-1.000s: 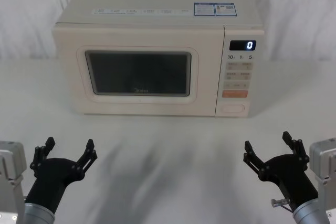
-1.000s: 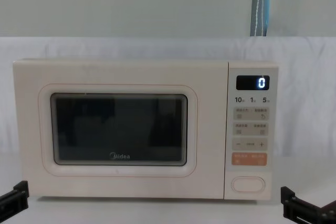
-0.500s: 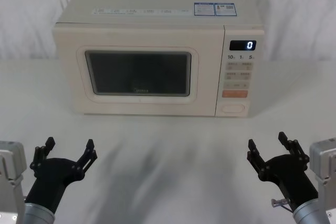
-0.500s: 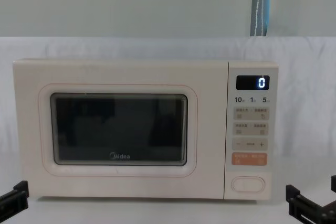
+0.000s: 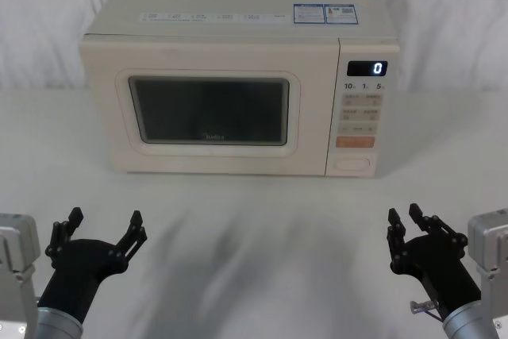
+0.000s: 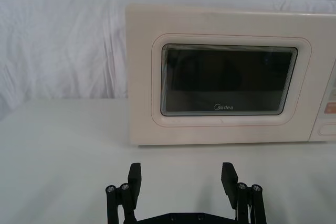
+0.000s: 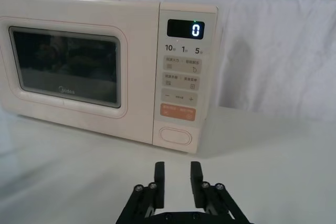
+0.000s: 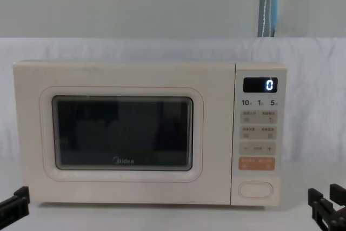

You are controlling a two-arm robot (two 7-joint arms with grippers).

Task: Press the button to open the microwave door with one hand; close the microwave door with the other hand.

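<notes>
Hovering right end effector (image 5: 406, 220) nearly clenched, button (image 5: 352, 164) well beyond, left end effector (image 5: 103, 224) released

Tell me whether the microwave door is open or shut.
Shut. The microwave door sits flush with the control panel, with no gap at its edge, and the button is untouched.

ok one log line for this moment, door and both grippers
microwave door: shut | button: unpressed | right gripper: narrowed, low before microwave | left gripper: open, parked

Glossy glass microwave door (image 5: 208, 113) window
</notes>
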